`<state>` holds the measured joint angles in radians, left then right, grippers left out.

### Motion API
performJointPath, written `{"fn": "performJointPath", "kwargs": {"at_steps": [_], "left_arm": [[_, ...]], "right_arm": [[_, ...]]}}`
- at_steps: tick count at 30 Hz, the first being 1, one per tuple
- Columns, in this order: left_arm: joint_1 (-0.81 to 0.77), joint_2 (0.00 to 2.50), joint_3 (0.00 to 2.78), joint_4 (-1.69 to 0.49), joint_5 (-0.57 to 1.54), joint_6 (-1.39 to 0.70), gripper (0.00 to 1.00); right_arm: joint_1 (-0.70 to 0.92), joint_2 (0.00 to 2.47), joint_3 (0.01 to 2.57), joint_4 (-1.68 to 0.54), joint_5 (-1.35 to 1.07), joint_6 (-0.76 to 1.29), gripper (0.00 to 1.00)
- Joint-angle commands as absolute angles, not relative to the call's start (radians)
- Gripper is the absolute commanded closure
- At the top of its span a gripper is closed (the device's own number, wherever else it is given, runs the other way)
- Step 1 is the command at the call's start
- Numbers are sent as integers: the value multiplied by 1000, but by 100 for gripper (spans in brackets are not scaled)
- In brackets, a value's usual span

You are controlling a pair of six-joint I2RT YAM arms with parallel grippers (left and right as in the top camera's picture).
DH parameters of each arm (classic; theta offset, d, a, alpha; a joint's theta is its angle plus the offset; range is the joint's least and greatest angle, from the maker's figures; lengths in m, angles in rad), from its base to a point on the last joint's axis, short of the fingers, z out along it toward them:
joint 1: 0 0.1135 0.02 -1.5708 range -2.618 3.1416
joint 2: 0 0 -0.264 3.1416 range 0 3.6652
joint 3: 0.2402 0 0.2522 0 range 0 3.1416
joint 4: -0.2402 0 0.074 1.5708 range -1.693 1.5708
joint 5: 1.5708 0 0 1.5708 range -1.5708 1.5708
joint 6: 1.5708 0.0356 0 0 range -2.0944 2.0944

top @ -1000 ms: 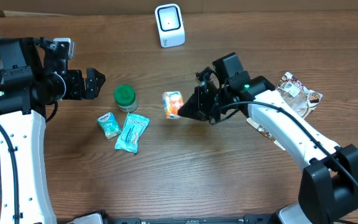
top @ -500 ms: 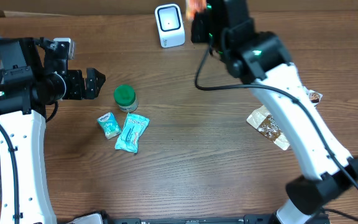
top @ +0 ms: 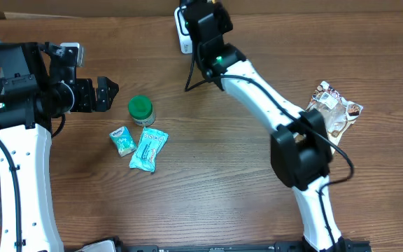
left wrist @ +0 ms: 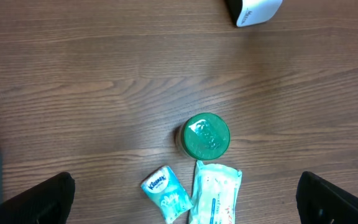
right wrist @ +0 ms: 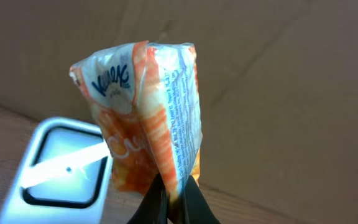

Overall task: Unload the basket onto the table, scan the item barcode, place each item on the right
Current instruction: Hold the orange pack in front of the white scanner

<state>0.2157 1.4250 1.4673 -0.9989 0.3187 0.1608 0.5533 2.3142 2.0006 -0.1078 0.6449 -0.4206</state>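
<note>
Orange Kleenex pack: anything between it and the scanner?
Nothing visible. In the right wrist view the orange Kleenex pack, pinched in the right gripper, is held up close to the scanner, with only open air between them.

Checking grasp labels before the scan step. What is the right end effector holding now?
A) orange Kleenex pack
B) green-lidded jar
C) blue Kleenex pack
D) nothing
A: the right wrist view shows the orange Kleenex pack pinched at its lower edge in the shut right end effector, with the white scanner in view behind it.
</note>
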Motion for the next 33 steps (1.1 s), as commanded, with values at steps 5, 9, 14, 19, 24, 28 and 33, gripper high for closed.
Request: {"fn": "performJointPath", "kwargs": {"at_steps": [5,9,14,19,24,28,33], "left_arm": [[211,1419,1489,-996,330,176,0],[211,1419,1489,-996,330,176,0],[211,1419,1489,-995,330,176,0],[211,1419,1489,-995,330,176,0],[211,1419,1489,-996,330,176,1],[211,1419,1489,-996,330,176,1],[211,1419,1489,-996,330,176,0]], "right_arm": [[557,2450,2003,25,679,-738,96],[557,2487,2003,33,672,-743,96],[557,2503,2003,37,671,-744,96],[561,2504,2003,37,672,-743,96],[563,2504,2003,37,672,-742,96],[563,2504,2003,37,674,-742,96],[569,2495,2003,32,730,-741,96]]}}
